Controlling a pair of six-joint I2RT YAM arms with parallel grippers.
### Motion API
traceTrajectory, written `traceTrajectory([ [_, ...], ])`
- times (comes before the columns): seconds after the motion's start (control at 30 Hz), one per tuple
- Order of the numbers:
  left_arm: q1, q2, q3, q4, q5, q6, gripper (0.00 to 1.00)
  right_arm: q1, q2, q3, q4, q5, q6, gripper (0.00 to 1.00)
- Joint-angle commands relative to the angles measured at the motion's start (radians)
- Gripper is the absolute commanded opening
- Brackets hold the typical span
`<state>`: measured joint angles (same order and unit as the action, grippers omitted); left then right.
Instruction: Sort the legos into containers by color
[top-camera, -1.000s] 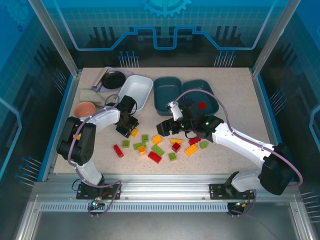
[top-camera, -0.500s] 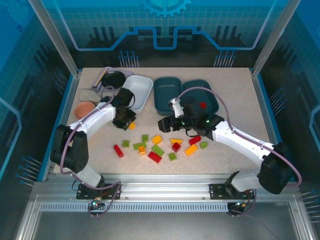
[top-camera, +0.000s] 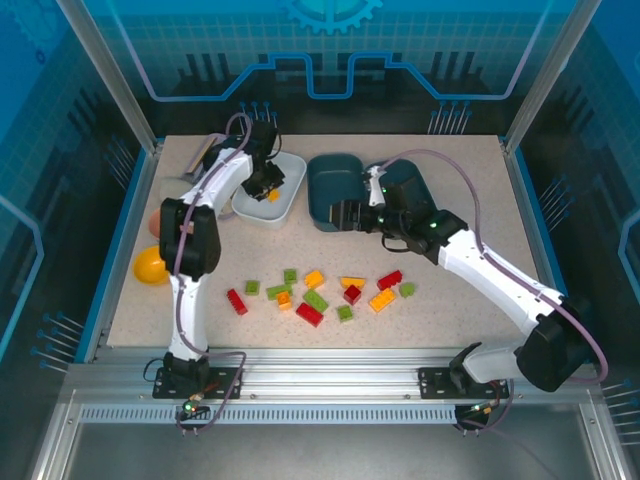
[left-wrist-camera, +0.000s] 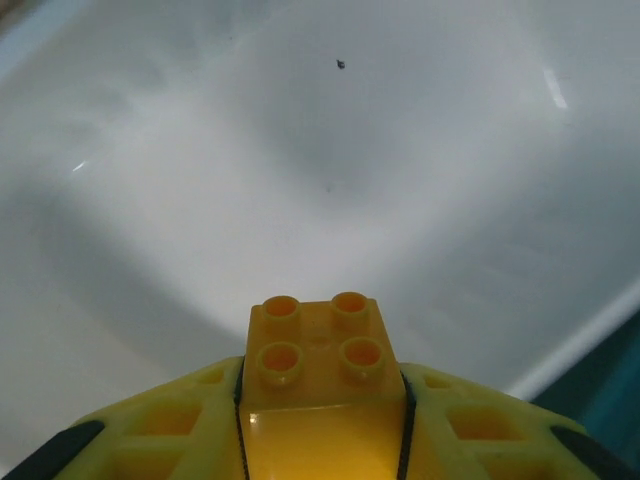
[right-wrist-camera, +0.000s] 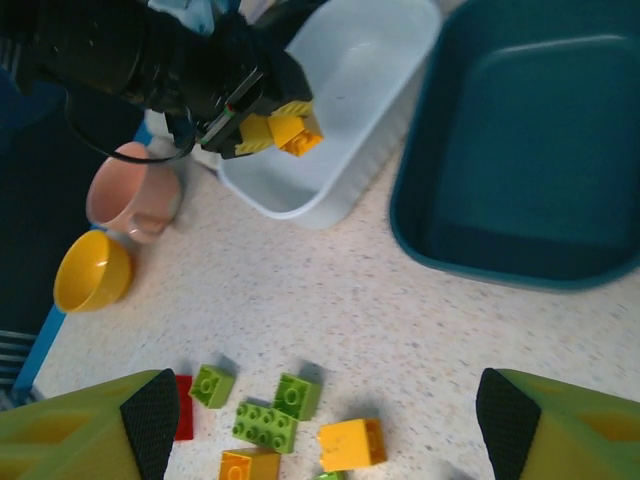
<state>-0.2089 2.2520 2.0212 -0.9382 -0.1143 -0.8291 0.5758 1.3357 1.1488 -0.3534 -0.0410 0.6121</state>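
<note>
My left gripper (top-camera: 270, 192) is shut on a yellow lego (left-wrist-camera: 320, 345) and holds it over the inside of the white container (top-camera: 290, 168); the white floor (left-wrist-camera: 300, 150) lies just below the brick. In the right wrist view the same lego (right-wrist-camera: 290, 130) hangs above the white container (right-wrist-camera: 360, 80). My right gripper (top-camera: 345, 215) stands open and empty above the table, at the front edge of the left teal container (top-camera: 335, 185). A second teal container (top-camera: 405, 178) sits behind that arm. Several red, green and orange legos (top-camera: 316, 300) lie scattered on the table.
A yellow bowl (top-camera: 150, 265) rests near the table's left edge, with a pink cup (right-wrist-camera: 130, 195) just behind it. Under my right wrist lie green legos (right-wrist-camera: 265, 425) and an orange one (right-wrist-camera: 350, 443).
My left arm has swung from the table up and back over the white container, carrying the yellow lego. My right gripper has moved back toward the teal container, still open.
</note>
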Motion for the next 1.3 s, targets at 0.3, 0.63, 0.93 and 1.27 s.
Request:
traceTrajectory([
  [0.3, 0.007, 0.088, 0.130, -0.050, 0.159, 0.048, 0.62, -0.225, -0.119, -0.156, -0.446, 0.060, 0.223, 0.77],
  [0.63, -0.043, -0.206, 0.000, -0.010, 0.135, 0.062, 0.80, -0.271, -0.116, -0.301, -0.525, 0.035, 0.477, 0.74],
  [0.93, -0.289, -0.737, -0.641, 0.302, 0.207, 0.044, 0.89, -0.330, -0.061, -0.412, -0.349, -0.024, 0.684, 0.67],
  [1.27, -0.450, -1.071, -1.001, 0.370, 0.163, -0.045, 0.89, -0.354, 0.014, -0.473, -0.235, -0.103, 0.745, 0.54],
])
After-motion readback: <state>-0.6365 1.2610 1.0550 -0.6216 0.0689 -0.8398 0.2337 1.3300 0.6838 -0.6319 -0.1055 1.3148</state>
